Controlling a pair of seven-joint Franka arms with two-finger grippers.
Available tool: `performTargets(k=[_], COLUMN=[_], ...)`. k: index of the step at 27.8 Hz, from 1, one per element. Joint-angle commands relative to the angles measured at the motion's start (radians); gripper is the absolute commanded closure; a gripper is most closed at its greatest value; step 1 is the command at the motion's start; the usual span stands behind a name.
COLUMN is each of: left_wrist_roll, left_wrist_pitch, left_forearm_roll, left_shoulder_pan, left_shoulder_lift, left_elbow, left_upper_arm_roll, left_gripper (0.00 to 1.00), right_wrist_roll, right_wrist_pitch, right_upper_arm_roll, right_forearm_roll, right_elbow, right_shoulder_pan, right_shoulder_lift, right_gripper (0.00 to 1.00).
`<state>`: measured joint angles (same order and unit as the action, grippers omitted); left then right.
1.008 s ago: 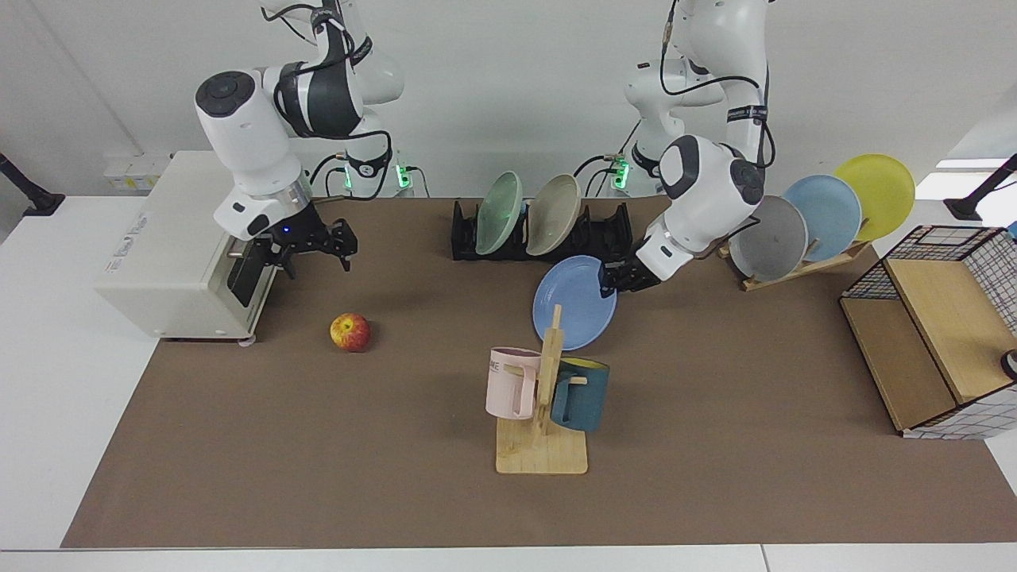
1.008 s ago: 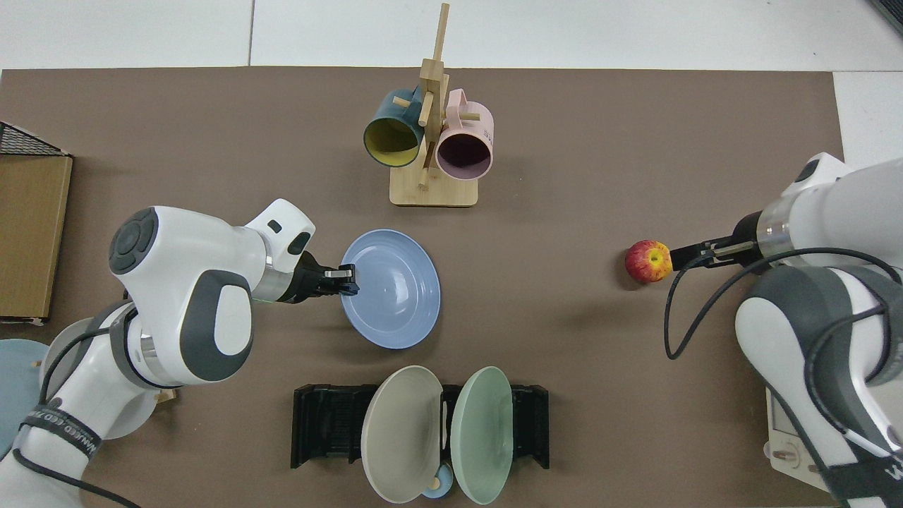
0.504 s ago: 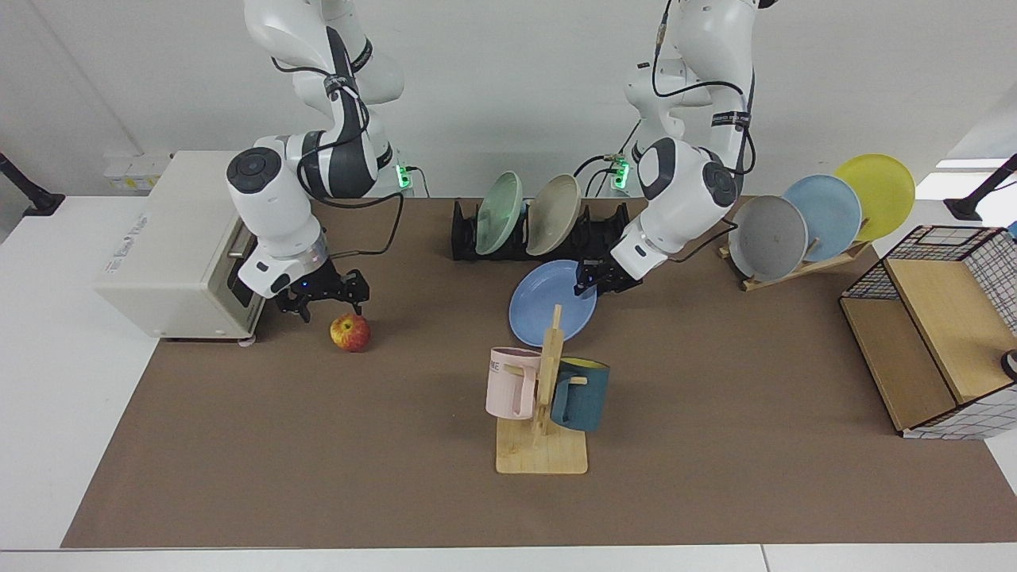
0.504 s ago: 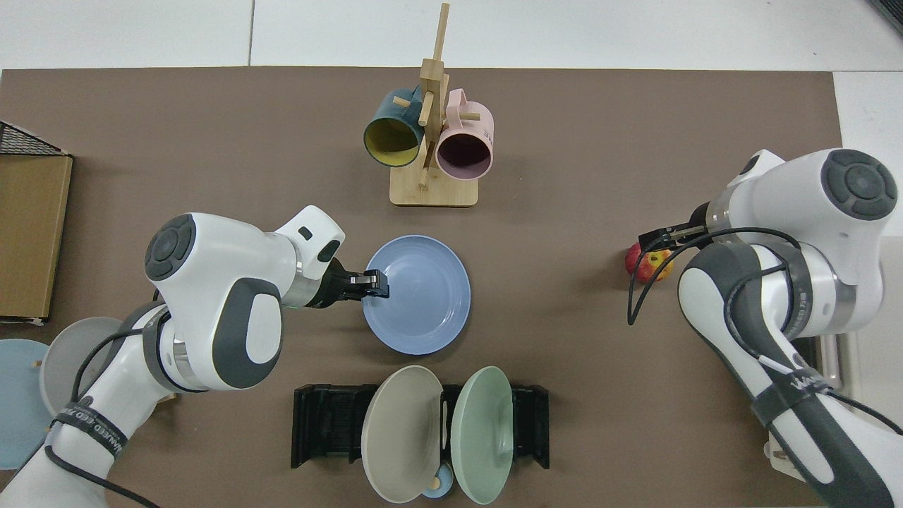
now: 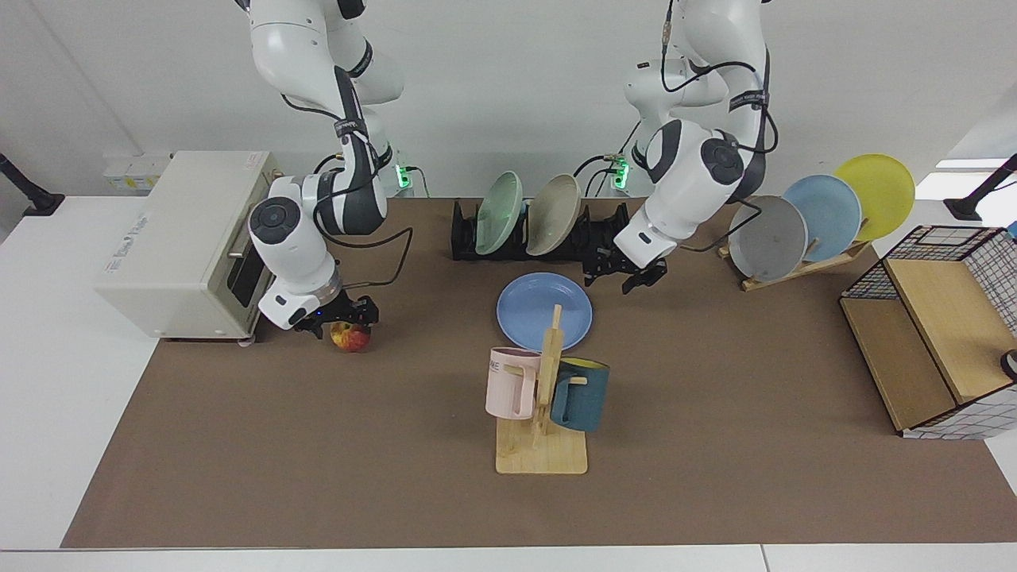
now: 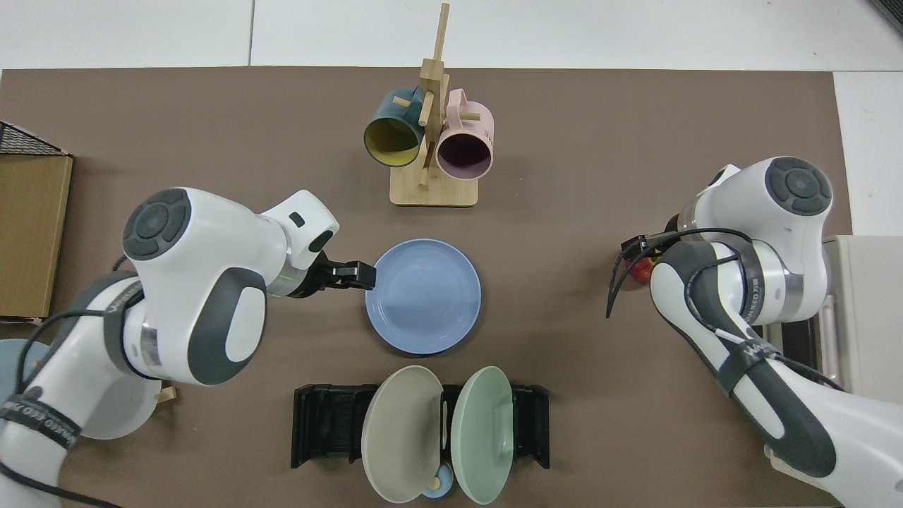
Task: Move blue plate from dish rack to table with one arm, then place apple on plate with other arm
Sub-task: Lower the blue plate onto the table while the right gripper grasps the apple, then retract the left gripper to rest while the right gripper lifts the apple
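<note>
The blue plate (image 5: 544, 311) (image 6: 423, 296) lies flat on the brown mat of the table (image 5: 318, 445), in front of the black dish rack (image 5: 616, 228) (image 6: 324, 423). My left gripper (image 5: 626, 278) (image 6: 358, 274) hovers open just off the plate's rim, on the side toward its own base, holding nothing. The apple (image 5: 350, 338) sits on the mat near the white oven. My right gripper (image 5: 340, 319) is down over it, open, with fingers either side of its top. From above, the apple (image 6: 640, 269) is mostly hidden under that arm.
A green plate (image 5: 499, 202) and a beige plate (image 5: 554, 204) stand in the rack. A wooden mug tree (image 5: 542, 413) with two mugs stands just in front of the blue plate. A white oven (image 5: 175, 246), a wooden plate stand (image 5: 802, 266) and a wire-sided shelf (image 5: 929, 334) line the sides.
The left gripper lowered the blue plate flat onto the mat, let go and drew back. The right gripper came down from above the oven side onto the apple.
</note>
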<state>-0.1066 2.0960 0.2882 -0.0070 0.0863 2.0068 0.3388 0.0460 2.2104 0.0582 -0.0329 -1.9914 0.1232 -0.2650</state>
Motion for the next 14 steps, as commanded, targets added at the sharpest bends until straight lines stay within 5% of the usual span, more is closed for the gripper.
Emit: performTargets(k=[1, 3, 7, 8, 10, 12, 14], left_wrist_roll=[-0.011, -0.007, -0.005, -0.005, -0.002, 0.007, 0.027], left_wrist_pitch=[-0.244, -0.316, -0.413, -0.43, -0.461, -0.491, -0.528], left_forearm_roll=[-0.184, -0.222, -0.248, -0.251, -0.259, -0.27, -0.279], left_shoulder_pan=[-0.008, -0.008, -0.002, 0.001, 0.004, 0.002, 0.002], left_shoulder_lift=[-0.071, -0.072, -0.091, -0.101, -0.115, -0.118, -0.115], left_elbow=[-0.15, -0.207, -0.278, -0.298, -0.322, -0.353, -0.405], left_upper_arm_roll=[-0.078, -0.089, -0.099, -0.101, -0.125, -0.142, -0.149], left_gripper=[0.13, 0.03, 0.01, 0.01, 0.01, 0.01, 0.01], right_wrist_roll=[-0.051, -0.066, -0.084, -0.084, -0.084, -0.092, -0.109], right_wrist_pitch=[0.06, 0.089, 0.115, 0.115, 0.114, 0.106, 0.1], right_upper_arm_roll=[0.002, 0.002, 0.002, 0.002, 0.002, 0.002, 0.003], right_forearm_roll=[0.028, 0.051, 0.067, 0.067, 0.076, 0.08, 0.084], right_elbow=[-0.032, -0.053, -0.072, -0.072, -0.067, -0.066, -0.063], right_shoulder_pan=[0.021, 0.024, 0.024, 0.024, 0.024, 0.032, 0.038], right_shoulder_lift=[-0.019, -0.02, -0.031, -0.033, -0.036, -0.036, -0.034], right_gripper=[0.0, 0.0, 0.01, 0.1, 0.69, 0.88, 0.95])
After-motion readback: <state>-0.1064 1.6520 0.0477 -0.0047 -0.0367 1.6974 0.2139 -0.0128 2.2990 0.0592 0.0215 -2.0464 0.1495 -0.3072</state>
